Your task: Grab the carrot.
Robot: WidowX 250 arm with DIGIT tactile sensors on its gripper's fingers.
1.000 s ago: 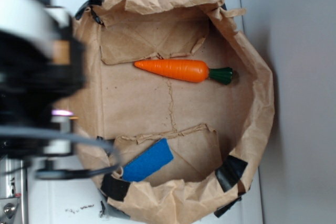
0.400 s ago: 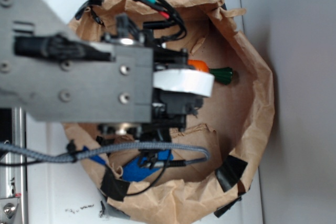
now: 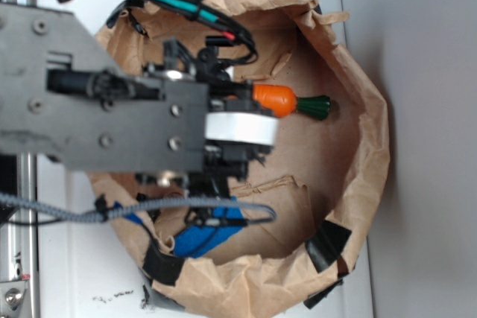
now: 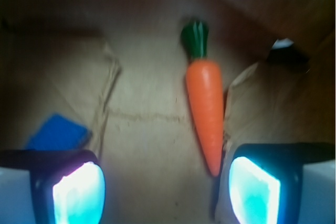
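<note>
The orange carrot lies flat on the brown paper, green stem pointing away from me in the wrist view, its tip just inside my right finger. My gripper is open, its two glowing pads wide apart, nothing between them but paper and the carrot's tip. In the exterior view the arm covers most of the carrot; only its thick end and stem show.
A crumpled brown paper bag forms a raised wall all round. A flat blue sponge lies near the bag's lower left edge, seen also as the blue sponge left of my fingers. Black tape patches hold the paper.
The arm swung in over the bag from the left and now covers most of the carrot. In the last half second it drew back slightly left, uncovering more of the carrot's thick end.
</note>
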